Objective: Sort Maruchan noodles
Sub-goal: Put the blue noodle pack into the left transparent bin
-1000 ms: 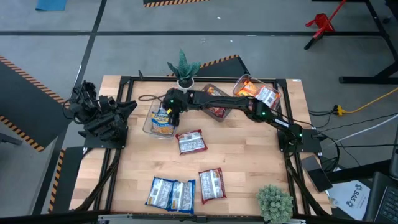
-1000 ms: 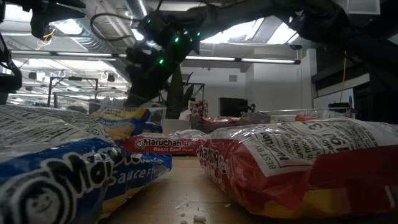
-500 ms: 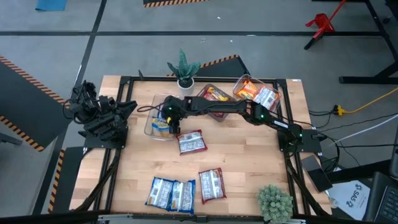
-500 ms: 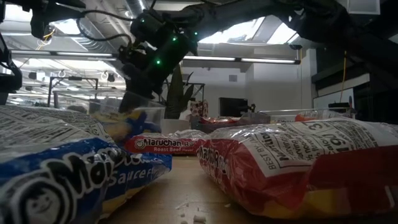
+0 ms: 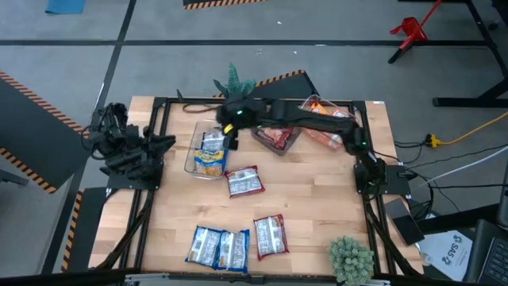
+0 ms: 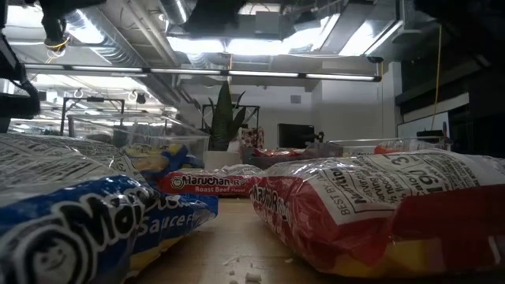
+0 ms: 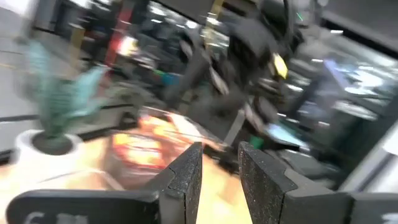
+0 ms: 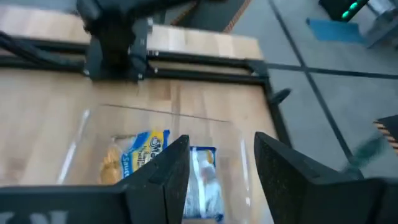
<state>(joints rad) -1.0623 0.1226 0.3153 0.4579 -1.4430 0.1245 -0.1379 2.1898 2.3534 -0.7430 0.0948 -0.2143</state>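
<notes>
A wooden table carries three clear bins beside a potted plant, loose Maruchan noodles nearer its front, another plant at a corner.

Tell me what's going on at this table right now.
A two-armed robot is sorting ramen packets into bins. The right claw hangs open and empty above the clear bin, which holds blue-yellow packets. The left claw waits at the table's left edge, holding nothing. A red packet and three more packets lie on the wooden table, unsorted.
</notes>
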